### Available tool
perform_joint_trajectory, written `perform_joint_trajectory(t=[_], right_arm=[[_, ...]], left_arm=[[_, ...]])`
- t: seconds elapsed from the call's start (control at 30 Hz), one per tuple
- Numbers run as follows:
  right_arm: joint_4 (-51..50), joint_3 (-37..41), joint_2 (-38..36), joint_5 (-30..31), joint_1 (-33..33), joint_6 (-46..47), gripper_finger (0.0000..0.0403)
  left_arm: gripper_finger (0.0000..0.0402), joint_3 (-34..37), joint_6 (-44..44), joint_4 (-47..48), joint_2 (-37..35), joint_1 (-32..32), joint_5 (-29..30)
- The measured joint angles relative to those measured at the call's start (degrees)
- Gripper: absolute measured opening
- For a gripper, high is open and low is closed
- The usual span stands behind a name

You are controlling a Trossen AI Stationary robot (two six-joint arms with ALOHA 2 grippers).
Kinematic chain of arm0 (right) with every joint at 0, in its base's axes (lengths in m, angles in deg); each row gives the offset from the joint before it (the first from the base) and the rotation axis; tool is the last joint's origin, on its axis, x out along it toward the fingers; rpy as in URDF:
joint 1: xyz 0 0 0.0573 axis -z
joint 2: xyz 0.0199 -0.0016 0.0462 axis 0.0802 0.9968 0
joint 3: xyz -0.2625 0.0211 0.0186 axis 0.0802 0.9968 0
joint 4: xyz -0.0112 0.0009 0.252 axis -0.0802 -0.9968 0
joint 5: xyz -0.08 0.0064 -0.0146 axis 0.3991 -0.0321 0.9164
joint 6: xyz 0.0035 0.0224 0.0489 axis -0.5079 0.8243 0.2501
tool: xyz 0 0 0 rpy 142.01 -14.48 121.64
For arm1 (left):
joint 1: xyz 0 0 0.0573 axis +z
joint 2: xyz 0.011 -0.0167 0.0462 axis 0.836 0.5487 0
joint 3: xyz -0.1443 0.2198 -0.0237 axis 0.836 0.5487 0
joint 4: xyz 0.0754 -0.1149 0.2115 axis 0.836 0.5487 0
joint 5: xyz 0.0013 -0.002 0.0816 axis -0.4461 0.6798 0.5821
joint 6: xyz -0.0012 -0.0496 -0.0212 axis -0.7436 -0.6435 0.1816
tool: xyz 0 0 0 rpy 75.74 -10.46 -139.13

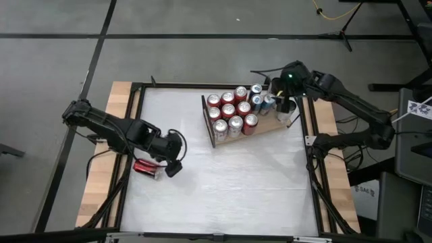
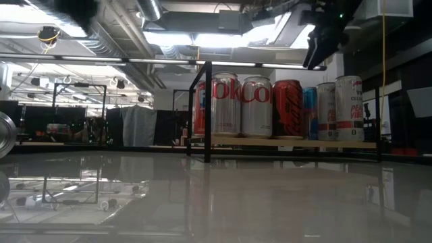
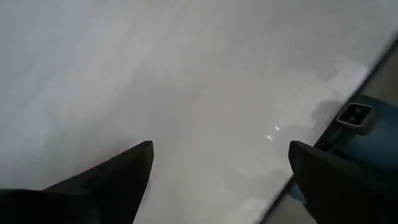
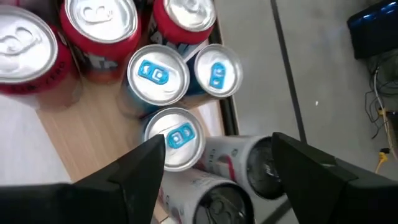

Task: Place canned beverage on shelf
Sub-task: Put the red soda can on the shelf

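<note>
Canned beverage (image 1: 146,168), a red one, lies on its side on the white table (image 1: 236,182) near the left edge, under the left gripper (image 1: 172,164), well apart from the shelf (image 1: 266,125).

Left gripper hangs high over the table with its fingers (image 3: 118,177) spread apart and only bare tabletop between them; the red can rests just beside it toward the table's left edge, not gripped. Right gripper (image 4: 214,163) is poised above the shelf's right end, fingers apart over the blue-tabbed cans (image 4: 158,73) and two pale cans (image 4: 261,165) at that end. The shelf holds a standing cluster of red and silver cans (image 1: 228,111), its dark rail (image 1: 207,121) on the side facing the table's middle.
</note>
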Motion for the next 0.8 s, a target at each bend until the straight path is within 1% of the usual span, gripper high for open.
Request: perform_joint_trajectory(t=[0.1, 0.13, 0.2, 0.4, 0.53, 0.67, 0.8], right_arm=[[-0.50, -1.61, -0.67, -1.62, 0.00, 1.66, 0.0282], [-0.53, -1.93, -0.93, -2.30, 0.00, 2.20, 0.0282], [-0.56, -2.38, -1.45, -4.41, 0.00, 2.83, 0.0282], [-0.45, -2.75, -1.94, -12.96, -0.01, 4.24, 0.0282], [-0.45, -2.75, -1.89, -17.09, -0.82, 7.30, 0.0282], [-0.03, -2.75, -1.89, -17.34, -5.02, 8.92, 0.0282], [0.61, -2.75, -1.78, -16.60, -10.21, 10.35, 0.0282]], left_arm=[[0.0364, 0.34, -10.75, 4.47, -0.04, -1.65, -2.60], [0.0364, 0.44, -12.65, 5.43, -0.02, -2.37, -2.86], [0.0364, 0.46, -12.65, 6.84, 0.02, -3.94, -3.43], [0.0364, 0.96, 2.09, 10.34, 0.00, -9.11, -1.97], [0.0364, 3.54, 8.77, 14.41, 0.00, -12.47, -1.47], [0.0364, 8.66, 12.10, 16.84, 0.04, -15.34, -2.02], [0.0364, 14.36, 16.57, 16.41, 0.04, -16.55, -2.03]])
